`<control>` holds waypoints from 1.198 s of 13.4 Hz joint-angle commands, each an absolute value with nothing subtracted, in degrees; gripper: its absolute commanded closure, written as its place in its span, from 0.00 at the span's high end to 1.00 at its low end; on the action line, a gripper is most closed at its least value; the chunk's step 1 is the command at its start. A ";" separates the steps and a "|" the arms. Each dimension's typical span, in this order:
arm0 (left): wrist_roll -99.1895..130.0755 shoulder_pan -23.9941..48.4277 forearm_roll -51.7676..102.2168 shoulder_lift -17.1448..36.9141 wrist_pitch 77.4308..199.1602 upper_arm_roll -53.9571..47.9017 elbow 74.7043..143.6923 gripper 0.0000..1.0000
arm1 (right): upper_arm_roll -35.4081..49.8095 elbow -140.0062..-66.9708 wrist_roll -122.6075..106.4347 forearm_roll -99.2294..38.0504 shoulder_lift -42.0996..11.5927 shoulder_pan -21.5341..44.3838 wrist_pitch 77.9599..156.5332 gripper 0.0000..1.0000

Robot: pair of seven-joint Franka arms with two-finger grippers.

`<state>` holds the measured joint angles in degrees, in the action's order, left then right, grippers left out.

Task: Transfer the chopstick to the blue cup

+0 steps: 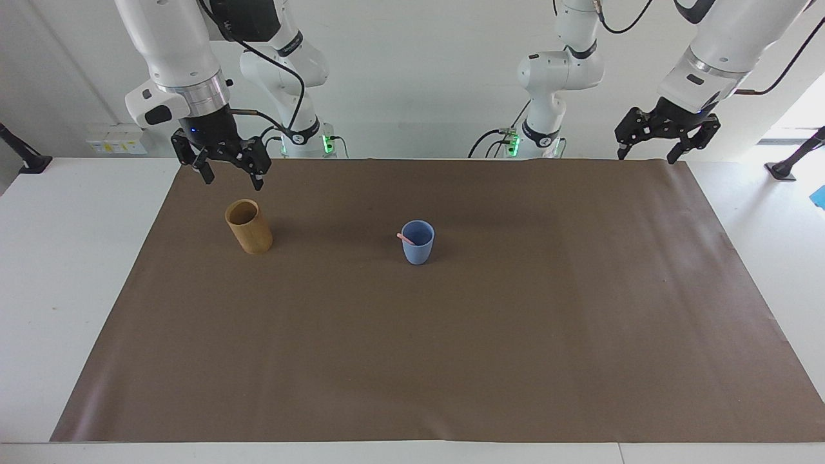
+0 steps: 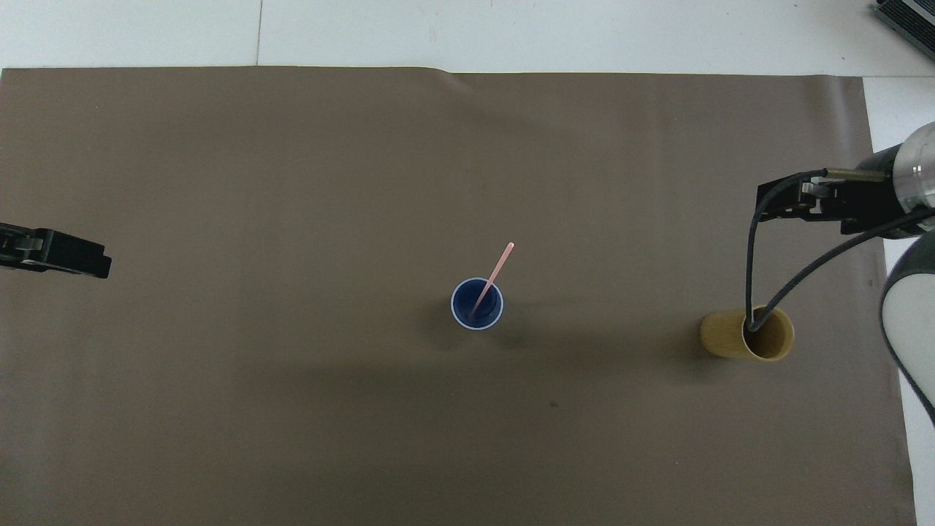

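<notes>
blue cup [image 1: 417, 242]: matt, smooth, looks like plastic; centre of the frame.
chopstick [image 2: 494, 278]: pale pink, smooth, dull finish; material cannot be told.
tan cup [image 1: 248, 227]: wood or bamboo look, faint grain, matt; left of centre in the facing view.
mat [image 1: 451, 361]: brown, matt, paper-like sheet, slight ripple at its edges.
table [image 1: 58, 258]: white, smooth, low sheen.
arm shells [image 1: 171, 38]: glossy white plastic, with a brushed metal ring at the wrist.
right gripper [image 1: 229, 174]: black, matt.
left gripper [image 1: 648, 151]: black, matt.
</notes>
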<state>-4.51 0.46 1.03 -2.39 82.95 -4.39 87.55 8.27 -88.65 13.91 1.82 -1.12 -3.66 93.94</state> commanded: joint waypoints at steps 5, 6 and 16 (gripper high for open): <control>-4.83 -0.53 1.76 -3.69 82.53 -4.75 88.68 1.00 | -0.16 -88.07 9.94 1.06 0.35 2.10 88.87 1.00; -4.83 -0.53 1.76 -3.69 82.62 -4.75 88.68 1.00 | -0.44 -88.07 9.67 1.05 0.35 2.11 88.86 1.00; -4.83 -0.53 1.76 -3.69 82.62 -4.75 88.68 1.00 | -2.11 -89.21 8.96 -1.93 0.26 3.60 89.56 1.00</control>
